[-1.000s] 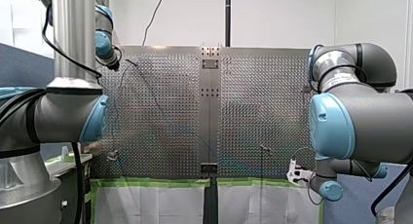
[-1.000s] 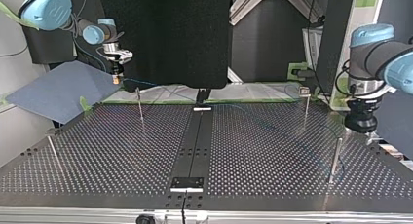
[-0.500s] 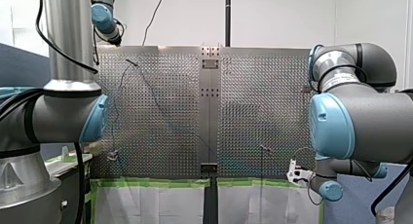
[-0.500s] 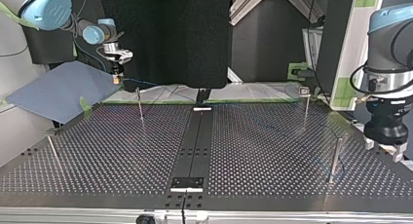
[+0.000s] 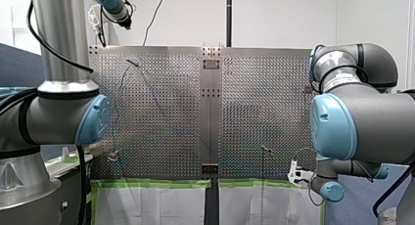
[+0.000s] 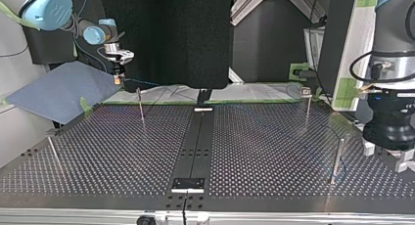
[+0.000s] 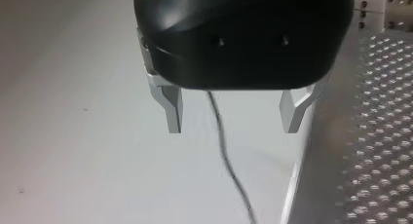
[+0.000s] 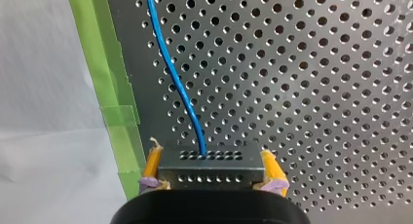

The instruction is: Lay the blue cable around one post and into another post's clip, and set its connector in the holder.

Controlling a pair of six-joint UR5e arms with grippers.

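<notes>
Two arms flank the tabletop (image 5: pixel 161 137): my left arm (image 5: pixel 58 44) rears high at the front view's left, its claw (image 7: pixel 233 114) spread wide and empty. My right claw (image 8: pixel 211 159), by the tabletop's edge, clamps its yellow pads (image 8: pixel 152 161) on the connector (image 8: pixel 209 171), with the blue cable (image 8: pixel 170 73) trailing ahead.

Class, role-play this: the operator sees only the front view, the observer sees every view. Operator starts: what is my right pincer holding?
Observer: Your right pincer is shut on the dark perforated connector, yellow pads either side.
Operator: Where does its cable go?
Observer: The blue cable leaves the connector's far face and runs ahead over the perforated table.
Operator: And my left pincer?
Observer: Your left pincer is open, its metal fingers gripping nothing.
</notes>
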